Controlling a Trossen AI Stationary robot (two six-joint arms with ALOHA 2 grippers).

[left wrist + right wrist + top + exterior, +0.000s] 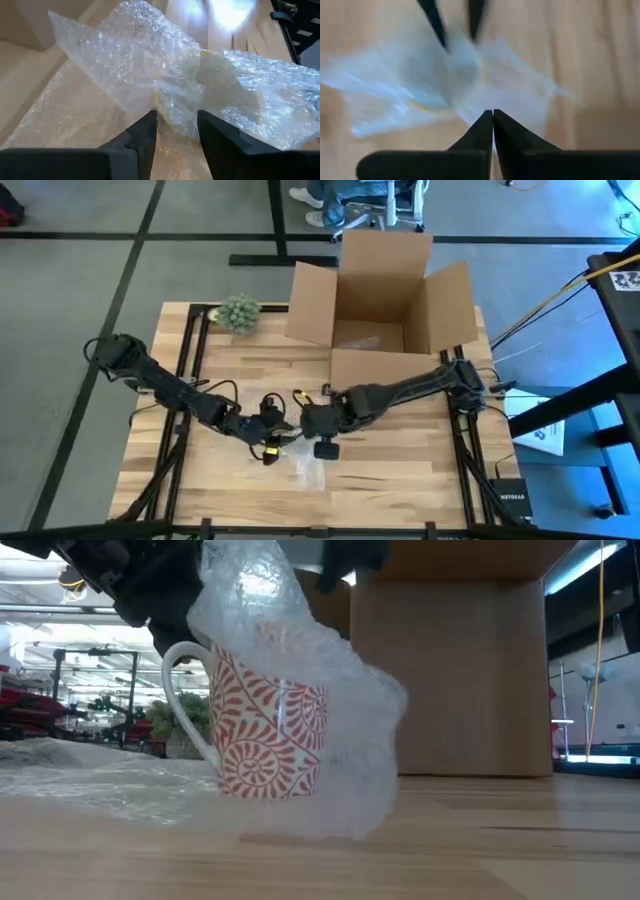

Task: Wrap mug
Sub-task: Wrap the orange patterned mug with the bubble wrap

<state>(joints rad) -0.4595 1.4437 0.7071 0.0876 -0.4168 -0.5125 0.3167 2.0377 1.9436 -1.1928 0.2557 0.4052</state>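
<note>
Two grippers at work. Left gripper (175, 132) part open, empty, bubble wrap (150, 75) just beyond fingertips. Right gripper (493, 130) pinched shut, on nothing, above the wrap. Mug (265, 730) beneath, upright on table (500, 840), half draped. Likely ceramic: heavy, breakable. Wrap light, floppy, slippery; best gripped at free corner.

Two dark jointed arms, black cabling, yellow accents near left end effector (270, 448), tapered matte-black fingers (142, 137)

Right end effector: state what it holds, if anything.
The right end effector, fingers shut, holds nothing; it is clear of the bubble wrap draped over the mug.
</note>
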